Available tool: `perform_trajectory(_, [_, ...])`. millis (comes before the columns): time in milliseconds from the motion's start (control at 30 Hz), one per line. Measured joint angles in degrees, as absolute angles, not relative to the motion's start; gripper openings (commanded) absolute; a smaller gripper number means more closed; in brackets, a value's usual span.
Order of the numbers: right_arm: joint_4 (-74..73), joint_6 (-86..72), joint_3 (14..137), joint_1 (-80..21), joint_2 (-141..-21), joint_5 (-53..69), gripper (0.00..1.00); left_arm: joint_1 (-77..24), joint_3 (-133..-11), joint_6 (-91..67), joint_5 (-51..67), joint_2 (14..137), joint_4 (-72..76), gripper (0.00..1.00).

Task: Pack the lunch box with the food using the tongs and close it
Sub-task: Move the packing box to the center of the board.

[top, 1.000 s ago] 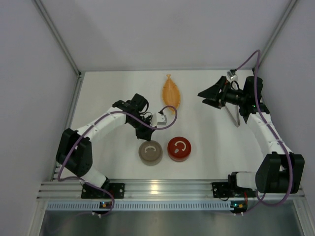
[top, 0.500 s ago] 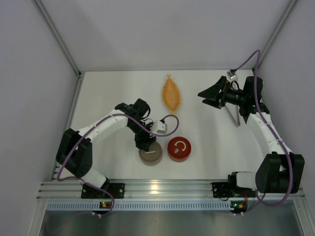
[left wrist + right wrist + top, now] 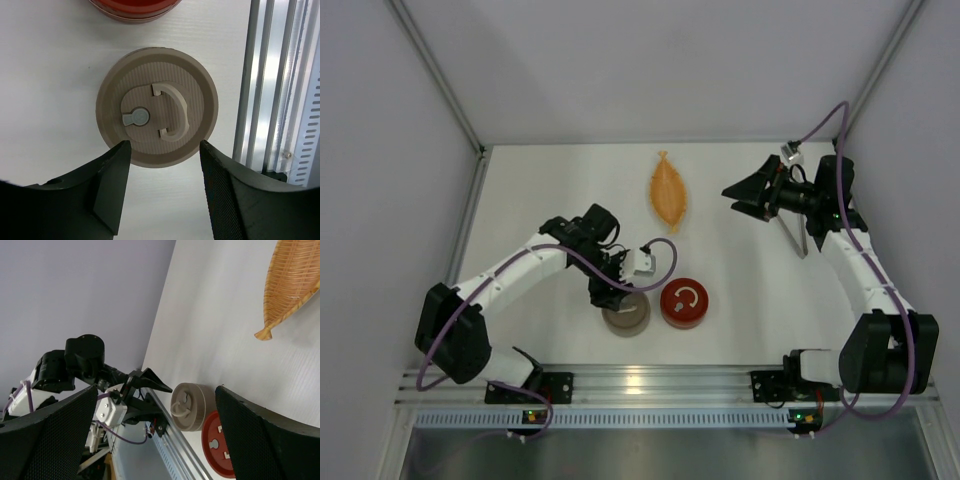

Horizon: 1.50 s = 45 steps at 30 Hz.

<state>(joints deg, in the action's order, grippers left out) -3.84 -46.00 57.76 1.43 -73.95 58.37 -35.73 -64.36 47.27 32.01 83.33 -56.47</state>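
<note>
On the white desk (image 3: 550,180), close to the aluminium front rail (image 3: 660,382): a round beige tin with a ribbed lid (image 3: 157,117), lid on, with a crescent handle and a small grey keyhole-shaped tab on top. Just to its right, very near it, a round red tin (image 3: 682,302) with the same kind of handle, also lidded. Farther back, well apart from both tins, a flat orange woven leaf-shaped dish (image 3: 668,192), narrow tail end towards the back wall.

At the right side, slim silver metal tongs (image 3: 795,238), flat on the desk, beside and partly under the white right arm (image 3: 860,265), well apart from the tins and the dish.

At the end of the white left arm (image 3: 520,268), left jaws parted, pointing down over the left edge of the beige tin. Black fingers (image 3: 107,185) both over the same edge of the lid, nothing between them. Contact with the lid: impossible to tell.

Right jaws spread wide and empty, up above the desk at the far right, facing left towards the tins, with dark mesh-faced fingers (image 3: 45,440) at both edges of the right wrist view.
</note>
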Motion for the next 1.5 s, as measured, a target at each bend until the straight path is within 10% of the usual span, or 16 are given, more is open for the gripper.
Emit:
perform_trajectory(167, [-4.0, -45.1, 57.8, 1.4, -72.9, 58.2, 0.99, -36.0, -62.0, 45.7, 31.2, 80.0, -56.2, 0.55])
perform_trajectory(367, [-4.3, -43.9, 57.8, 1.4, -71.6, 58.0, 0.99, -36.1, -59.5, 38.3, 26.5, 78.9, -48.7, 0.25])
perform_trajectory(600, [-5.8, -42.1, 57.8, 1.4, -71.5, 57.2, 0.99, -37.8, -58.8, 33.9, 22.6, 79.7, -42.2, 0.22])
perform_trajectory(1033, [-6.1, -41.5, 57.8, 1.4, -71.5, 57.0, 1.00, -45.6, -53.9, 37.8, 22.1, 79.8, -42.5, 0.58])
perform_trajectory(1400, [-8.3, -38.4, 58.0, 1.4, -71.5, 56.9, 0.99, -43.6, -54.2, 33.7, 18.8, 78.5, -40.2, 0.67])
perform_trajectory(1467, [-11.2, -35.7, 58.9, 1.4, -71.7, 56.7, 0.99, -40.9, -54.7, 32.7, 19.1, 77.0, -39.7, 0.77])
perform_trajectory(1500, [-12.9, -33.8, 59.6, 1.5, -71.9, 56.5, 0.99, -39.4, -55.1, 32.4, 19.6, 76.1, -39.6, 0.98])
